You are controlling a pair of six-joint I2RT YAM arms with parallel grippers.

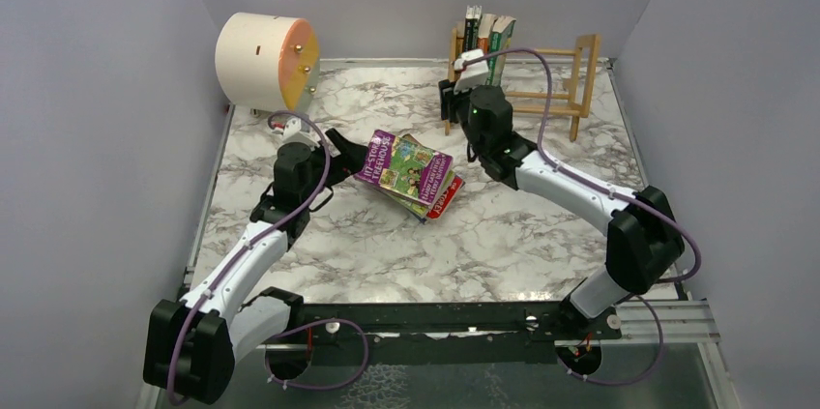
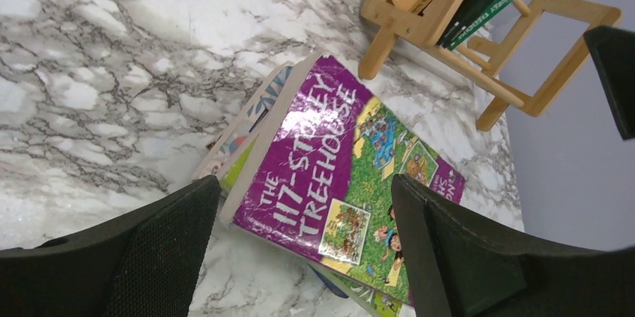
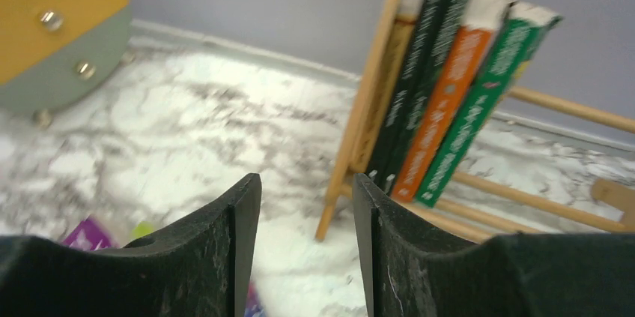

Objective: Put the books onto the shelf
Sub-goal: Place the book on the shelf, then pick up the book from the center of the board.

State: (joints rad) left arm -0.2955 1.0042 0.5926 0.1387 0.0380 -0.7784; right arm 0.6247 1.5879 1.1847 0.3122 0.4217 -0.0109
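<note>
Several books [image 1: 408,173] lie in a loose pile mid-table, a purple and green illustrated one [image 2: 329,159] on top. My left gripper [image 1: 350,150] is open at the pile's left end; in its wrist view the fingers [image 2: 168,242] straddle the near corner of the purple book without clamping it. Four books [image 1: 488,37] stand at the left end of the light-wood shelf [image 1: 566,90]: two dark green [image 3: 419,70], one orange [image 3: 443,92] and one green [image 3: 488,88]. My right gripper [image 3: 307,182] is open and empty, just in front of the shelf's left end frame [image 3: 359,122].
A cream cylinder [image 1: 261,61] with an orange face and metal studs sits at the back left. Grey walls close in the marble table [image 1: 387,254] on three sides. The shelf's right part holds no books.
</note>
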